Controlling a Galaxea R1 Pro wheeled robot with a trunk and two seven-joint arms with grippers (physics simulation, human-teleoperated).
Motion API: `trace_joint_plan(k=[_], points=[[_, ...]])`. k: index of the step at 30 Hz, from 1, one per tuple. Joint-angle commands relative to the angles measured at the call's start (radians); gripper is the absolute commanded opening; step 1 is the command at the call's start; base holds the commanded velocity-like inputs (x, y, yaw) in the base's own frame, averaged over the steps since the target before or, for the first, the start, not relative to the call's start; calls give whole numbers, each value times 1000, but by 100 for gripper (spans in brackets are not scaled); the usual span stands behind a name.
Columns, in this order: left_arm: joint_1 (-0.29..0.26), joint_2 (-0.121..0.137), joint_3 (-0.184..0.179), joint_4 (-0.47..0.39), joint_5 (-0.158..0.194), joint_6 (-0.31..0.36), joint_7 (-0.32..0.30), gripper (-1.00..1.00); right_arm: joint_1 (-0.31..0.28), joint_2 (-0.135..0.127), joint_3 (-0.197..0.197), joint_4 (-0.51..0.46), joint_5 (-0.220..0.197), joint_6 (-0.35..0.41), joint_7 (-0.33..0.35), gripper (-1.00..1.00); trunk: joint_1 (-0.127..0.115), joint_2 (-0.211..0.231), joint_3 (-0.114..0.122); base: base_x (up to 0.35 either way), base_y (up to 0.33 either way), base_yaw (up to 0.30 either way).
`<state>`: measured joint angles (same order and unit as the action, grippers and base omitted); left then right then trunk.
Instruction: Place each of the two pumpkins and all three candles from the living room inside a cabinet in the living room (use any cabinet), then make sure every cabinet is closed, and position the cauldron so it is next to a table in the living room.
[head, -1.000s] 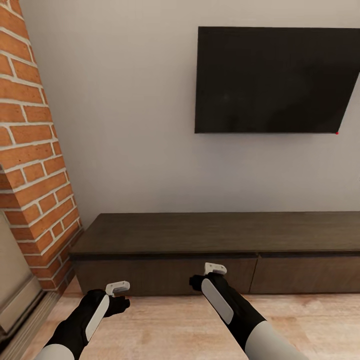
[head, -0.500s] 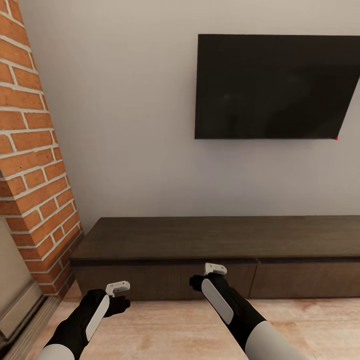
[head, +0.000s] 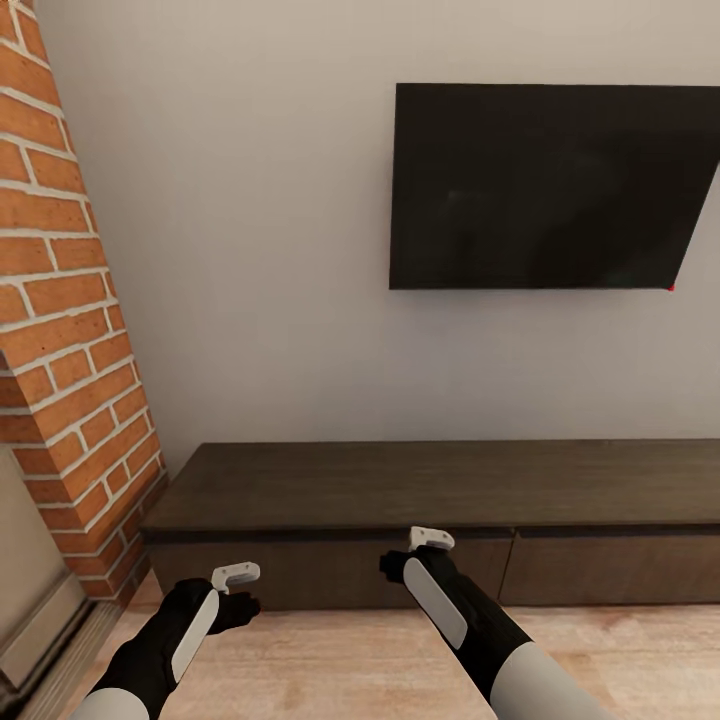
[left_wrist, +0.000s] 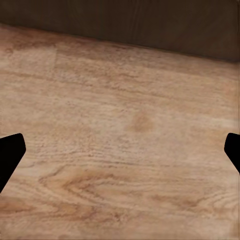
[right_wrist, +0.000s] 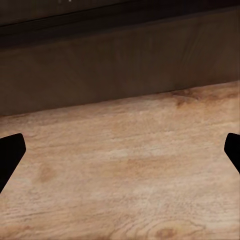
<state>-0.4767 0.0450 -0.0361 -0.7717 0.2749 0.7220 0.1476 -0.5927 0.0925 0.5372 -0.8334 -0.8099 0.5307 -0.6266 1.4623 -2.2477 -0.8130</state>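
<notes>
The long, low dark brown cabinet (head: 400, 485) stands against the white wall, its top bare and its drawer fronts flush. My left gripper (head: 240, 590) hangs over the wooden floor just in front of the cabinet's left end. Further right, my right gripper (head: 415, 552) is level with the drawer front. In the wrist views each gripper (left_wrist: 120, 155) (right_wrist: 120, 155) is open, with only floor between the dark fingertips (left_wrist: 11, 152) (right_wrist: 11, 152). The cabinet's front (right_wrist: 120, 70) is close ahead of the right one. Pumpkins, candles, cauldron and table are out of view.
A black television (head: 545, 185) hangs on the wall above the cabinet. A red brick wall (head: 70, 330) juts out at the left, close to the cabinet's left end. Light wooden floor (head: 330, 660) runs under both arms.
The whole picture has slid downward, so the camera has moved; the television and cabinet sit lower in the view. Both arms keep the same pose and both grippers stay open.
</notes>
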Motion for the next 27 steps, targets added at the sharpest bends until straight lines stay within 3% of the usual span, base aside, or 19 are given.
trace_joint_plan(k=[1, 27], points=[[0, 1, -4, -1, 10, 4, 9, 100, -1, 0, 3, -1, -8, 2, -9, 100, -4, 7, 2, 0, 0, 0], [0, -11, -5, -1, 3, 4, 9, 100, -1, 1, 1, 23, -9, 2, -9, 100, -104, 189, 84, 0, 0, 0]])
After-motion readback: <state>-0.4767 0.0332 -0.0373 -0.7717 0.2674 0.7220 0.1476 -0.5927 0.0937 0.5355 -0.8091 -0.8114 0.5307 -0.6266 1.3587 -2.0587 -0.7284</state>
